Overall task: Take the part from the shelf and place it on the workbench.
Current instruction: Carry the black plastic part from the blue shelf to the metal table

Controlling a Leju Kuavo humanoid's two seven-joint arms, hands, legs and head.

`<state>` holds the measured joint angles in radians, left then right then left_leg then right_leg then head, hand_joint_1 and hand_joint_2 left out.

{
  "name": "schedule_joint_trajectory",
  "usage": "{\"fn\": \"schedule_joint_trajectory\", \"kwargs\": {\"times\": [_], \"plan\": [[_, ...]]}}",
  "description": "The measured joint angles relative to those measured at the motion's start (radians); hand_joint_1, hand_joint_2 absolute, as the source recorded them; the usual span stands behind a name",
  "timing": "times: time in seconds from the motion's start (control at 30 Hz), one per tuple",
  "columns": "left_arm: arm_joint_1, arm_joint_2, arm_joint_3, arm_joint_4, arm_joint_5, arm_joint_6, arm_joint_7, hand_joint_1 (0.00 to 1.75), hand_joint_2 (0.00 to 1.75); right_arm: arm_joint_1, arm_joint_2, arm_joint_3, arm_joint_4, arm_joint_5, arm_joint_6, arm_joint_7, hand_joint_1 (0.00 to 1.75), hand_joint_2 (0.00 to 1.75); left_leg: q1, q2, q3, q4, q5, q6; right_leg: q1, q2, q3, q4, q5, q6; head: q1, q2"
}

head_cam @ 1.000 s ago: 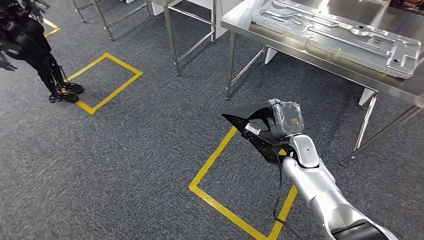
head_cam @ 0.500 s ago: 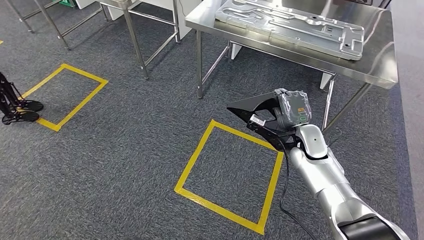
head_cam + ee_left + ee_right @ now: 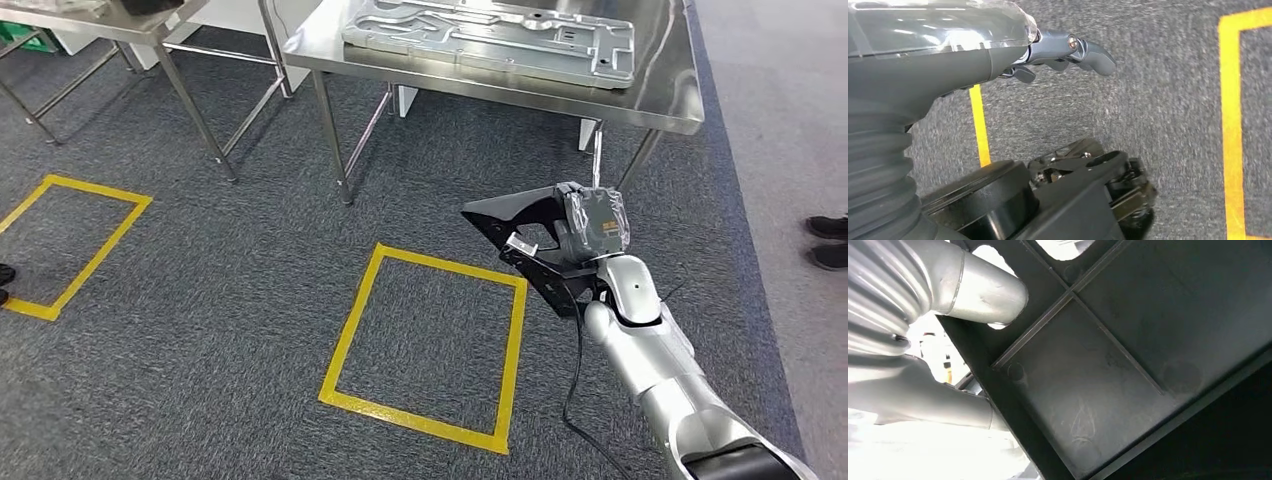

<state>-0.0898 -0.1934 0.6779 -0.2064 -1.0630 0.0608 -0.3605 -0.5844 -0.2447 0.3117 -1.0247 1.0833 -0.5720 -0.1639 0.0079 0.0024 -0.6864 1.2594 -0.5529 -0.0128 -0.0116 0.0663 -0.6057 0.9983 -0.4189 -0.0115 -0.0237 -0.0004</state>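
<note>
The part (image 3: pixel 512 228) is a flat black plastic piece, roughly triangular with an open middle. My right hand (image 3: pixel 592 226) grips it by one side and holds it out in front of me above the carpet. The right wrist view shows the part's ribbed dark underside (image 3: pixel 1128 340), with my silver fingers (image 3: pixel 983 290) wrapped over its edge. The steel workbench (image 3: pixel 662 100) stands just beyond the part, and a large pressed metal panel (image 3: pixel 490 30) covers most of its top. My left hand (image 3: pixel 1068 50) hangs over the carpet with loosely bent fingers, holding nothing.
A yellow taped square (image 3: pixel 425 345) marks the carpet in front of the workbench, and another (image 3: pixel 70 240) lies to the left. A second steel table (image 3: pixel 195 105) stands at the back left. A person's dark shoes (image 3: pixel 828 240) are at the right edge.
The camera has turned, so the whole scene has slid left; the workbench is now more central. My right hand still holds the part the same way.
</note>
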Motion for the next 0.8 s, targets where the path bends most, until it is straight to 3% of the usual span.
{"fn": "schedule_joint_trajectory", "kwargs": {"times": [0.07, 0.13, 0.17, 0.23, 0.3, 0.37, 0.43, 0.47, 0.5, 0.57, 0.63, 0.67, 0.73, 0.8], "plan": [[0.000, 0.000, 0.000, 0.000, 0.000, -0.003, -0.002, 0.00, 1.75, 0.004, 0.001, 0.000, -0.006, 0.000, -0.001, 0.002, 1.75, 1.75, 0.002, -0.038, 0.061, -0.147, 0.075, 0.010, 0.000, 0.026, -0.001, 0.004, -0.002, 0.004, 0.000, 0.000], [-0.001, 0.001, 0.000, 0.000, 0.000, -0.006, -0.005, 0.00, 1.75, 0.009, 0.001, 0.000, -0.013, 0.004, -0.002, 0.006, 1.75, 1.75, 0.003, -0.070, 0.100, -0.237, 0.104, 0.018, -0.003, 0.049, -0.007, 0.007, -0.002, 0.014, 0.000, 0.000], [-0.001, 0.001, 0.000, 0.000, 0.000, -0.006, -0.007, 0.00, 1.75, 0.014, 0.001, -0.001, -0.017, 0.006, -0.003, 0.009, 1.75, 1.75, 0.001, -0.070, 0.104, -0.244, 0.101, 0.021, -0.005, 0.060, -0.010, 0.007, -0.001, 0.021, 0.000, 0.000], [-0.002, -0.001, 0.000, 0.000, -0.001, -0.006, -0.010, 0.00, 1.75, 0.026, -0.001, -0.004, -0.027, 0.010, -0.003, 0.013, 1.75, 1.75, 0.002, -0.049, 0.110, -0.254, 0.105, 0.031, -0.007, 0.072, -0.013, 0.006, 0.001, 0.035, 0.000, 0.000], [-0.003, -0.004, 0.001, 0.000, -0.002, -0.007, -0.012, 0.00, 1.75, 0.033, -0.004, -0.007, -0.036, 0.012, -0.003, 0.016, 1.75, 1.75, 0.006, -0.025, 0.117, -0.268, 0.112, 0.043, -0.003, 0.028, -0.034, 0.049, -0.028, 0.044, 0.001, 0.000], [-0.001, -0.006, 0.001, 0.000, -0.002, -0.008, -0.013, 0.00, 1.75, 0.035, -0.006, -0.008, -0.041, 0.013, -0.002, 0.017, 1.75, 1.75, 0.004, -0.003, 0.120, -0.273, 0.113, 0.050, -0.003, -0.036, -0.092, 0.167, -0.089, 0.050, 0.001, 0.000], [0.002, -0.006, 0.001, 0.000, -0.002, -0.011, -0.013, 0.00, 1.75, 0.042, -0.006, -0.009, -0.042, 0.015, -0.003, 0.019, 1.75, 1.75, 0.003, 0.022, 0.120, -0.272, 0.109, 0.051, -0.007, -0.059, -0.149, 0.281, -0.130, 0.057, 0.001, 0.000], [0.003, -0.006, 0.001, 0.000, -0.001, -0.012, -0.013, 0.00, 1.75, 0.046, -0.006, -0.009, -0.043, 0.016, -0.003, 0.020, 1.75, 1.75, 0.003, 0.034, 0.120, -0.271, 0.107, 0.049, -0.009, -0.062, -0.157, 0.296, -0.126, 0.059, 0.001, 0.000], [0.004, -0.007, 0.001, 0.000, -0.001, -0.014, -0.013, 0.00, 1.75, 0.049, -0.006, -0.009, -0.044, 0.019, -0.003, 0.023, 1.75, 1.75, 0.003, 0.047, 0.122, -0.270, 0.104, 0.048, -0.011, -0.068, -0.142, 0.268, -0.103, 0.060, 0.001, 0.000], [0.003, -0.008, 0.002, 0.000, 0.000, -0.015, -0.013, 0.00, 1.75, 0.049, -0.005, -0.009, -0.049, 0.026, -0.002, 0.027, 1.75, 1.75, 0.002, 0.069, 0.127, -0.266, 0.097, 0.041, -0.010, -0.101, -0.064, 0.123, -0.038, 0.058, 0.001, 0.000], [0.002, -0.009, 0.002, 0.000, 0.001, -0.018, -0.013, 0.00, 1.75, 0.045, -0.004, -0.010, -0.055, 0.032, 0.002, 0.029, 1.75, 1.75, -0.003, 0.088, 0.131, -0.261, 0.088, 0.031, -0.002, -0.128, -0.009, 0.018, -0.005, 0.046, 0.001, 0.000], [0.001, -0.009, 0.002, 0.000, 0.001, -0.019, -0.013, 0.00, 1.75, 0.043, -0.004, -0.010, -0.056, 0.035, 0.004, 0.029, 1.75, 1.75, -0.006, 0.097, 0.133, -0.260, 0.085, 0.025, 0.002, -0.129, -0.004, 0.005, -0.006, 0.039, 0.001, 0.000], [0.000, -0.009, 0.002, 0.000, 0.002, -0.022, -0.011, 0.00, 1.75, 0.042, -0.004, -0.012, -0.057, 0.038, 0.006, 0.029, 1.75, 1.75, -0.006, 0.112, 0.137, -0.260, 0.079, 0.012, 0.004, -0.104, -0.006, 0.006, -0.005, 0.026, 0.001, 0.000], [-0.002, -0.009, 0.003, 0.000, 0.005, -0.024, -0.010, 0.00, 1.75, 0.034, -0.003, -0.012, -0.056, 0.044, 0.007, 0.025, 1.75, 1.75, -0.001, 0.079, 0.129, -0.232, 0.055, 0.001, -0.001, -0.084, -0.004, 0.002, -0.002, 0.013, 0.001, 0.000]]}}
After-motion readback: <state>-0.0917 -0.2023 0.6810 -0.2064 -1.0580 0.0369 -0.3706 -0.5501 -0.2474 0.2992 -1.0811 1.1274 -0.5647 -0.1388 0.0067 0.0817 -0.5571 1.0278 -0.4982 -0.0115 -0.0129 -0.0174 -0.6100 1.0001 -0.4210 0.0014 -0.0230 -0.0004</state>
